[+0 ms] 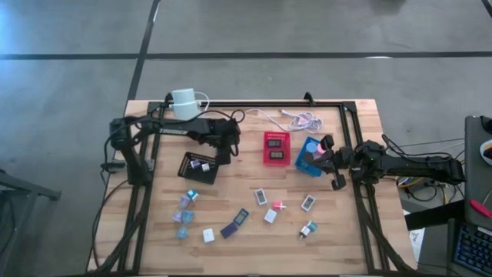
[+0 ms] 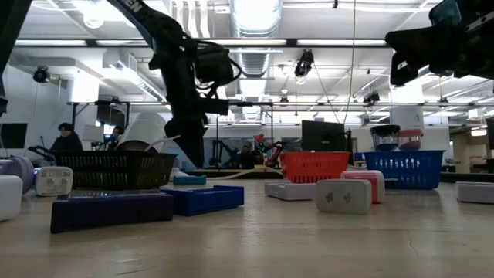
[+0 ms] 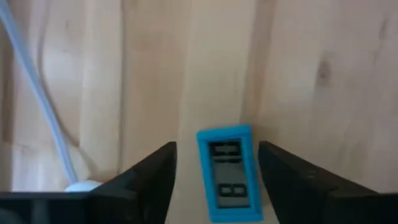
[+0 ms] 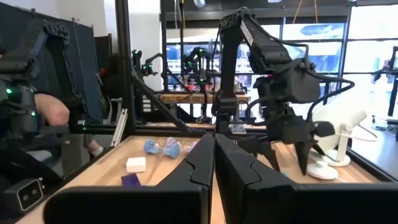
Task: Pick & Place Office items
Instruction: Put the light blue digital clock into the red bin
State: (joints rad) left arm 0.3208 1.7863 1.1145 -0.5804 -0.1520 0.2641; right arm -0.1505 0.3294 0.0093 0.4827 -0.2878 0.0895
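L gripper [image 3: 214, 180] is sitting w/ fingers parted, not clamping; a teal-framed office item [image 3: 228, 174] is lying on the bare wood between its fingers. In the high view this gripper is hanging just beside the black tray [image 1: 198, 166], w/ the white cable [image 3: 40, 112] off to one side. R gripper [image 4: 214, 171] is waiting pinched shut, empty, near the blue tray [image 1: 308, 157]. Other office items are lying scattered on the table [image 1: 346, 231], some close together. Risk: the teal item appears to be outside the tray, so it's likely landing misplaced; fingers closing off-centre could skid it.
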